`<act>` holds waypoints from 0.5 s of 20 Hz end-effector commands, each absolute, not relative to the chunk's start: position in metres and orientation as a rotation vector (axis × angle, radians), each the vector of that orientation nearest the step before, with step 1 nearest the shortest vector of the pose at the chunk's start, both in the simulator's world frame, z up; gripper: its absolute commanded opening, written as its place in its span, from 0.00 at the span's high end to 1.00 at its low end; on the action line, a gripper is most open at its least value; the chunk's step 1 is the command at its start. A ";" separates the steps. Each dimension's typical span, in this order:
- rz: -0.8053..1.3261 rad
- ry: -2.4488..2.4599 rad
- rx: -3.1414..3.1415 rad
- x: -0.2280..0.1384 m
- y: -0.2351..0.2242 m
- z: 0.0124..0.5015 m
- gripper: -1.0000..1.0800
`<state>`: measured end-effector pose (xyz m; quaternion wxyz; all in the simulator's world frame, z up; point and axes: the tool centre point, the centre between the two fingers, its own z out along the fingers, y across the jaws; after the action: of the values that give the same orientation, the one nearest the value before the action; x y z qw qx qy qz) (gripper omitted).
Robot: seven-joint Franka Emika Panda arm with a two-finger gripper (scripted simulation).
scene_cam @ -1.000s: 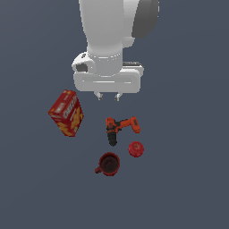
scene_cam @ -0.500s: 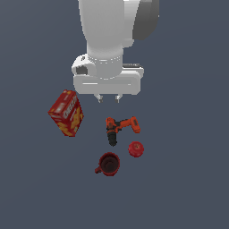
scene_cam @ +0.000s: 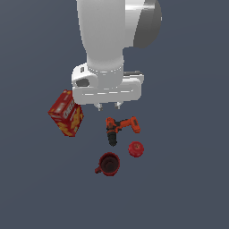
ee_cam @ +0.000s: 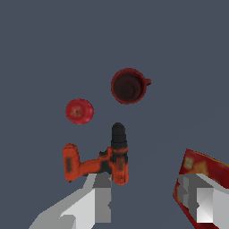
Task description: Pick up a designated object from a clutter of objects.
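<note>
The dark red mug (scene_cam: 108,164) stands upright on the grey floor with its handle toward the exterior view's left; it also shows in the wrist view (ee_cam: 129,86). My gripper (scene_cam: 108,107) hangs open and empty well above the clutter, just behind the drill in the exterior view. One of its fingers (ee_cam: 100,201) shows just below the drill's end in the wrist view. The orange-and-black power drill (scene_cam: 118,129) lies between the gripper and the mug, also in the wrist view (ee_cam: 107,159). The small red round object (scene_cam: 136,149) sits beside the mug.
The red-and-yellow box (scene_cam: 66,113) stands tilted at the exterior view's left, and its corner shows behind one finger in the wrist view (ee_cam: 197,172). The round object also shows in the wrist view (ee_cam: 79,111).
</note>
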<state>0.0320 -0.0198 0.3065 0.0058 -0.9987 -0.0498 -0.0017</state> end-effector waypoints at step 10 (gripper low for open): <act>0.039 -0.614 -3.071 0.082 -0.019 0.275 0.38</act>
<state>0.0754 -0.0190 0.2799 0.0046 -0.9844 -0.1754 0.0105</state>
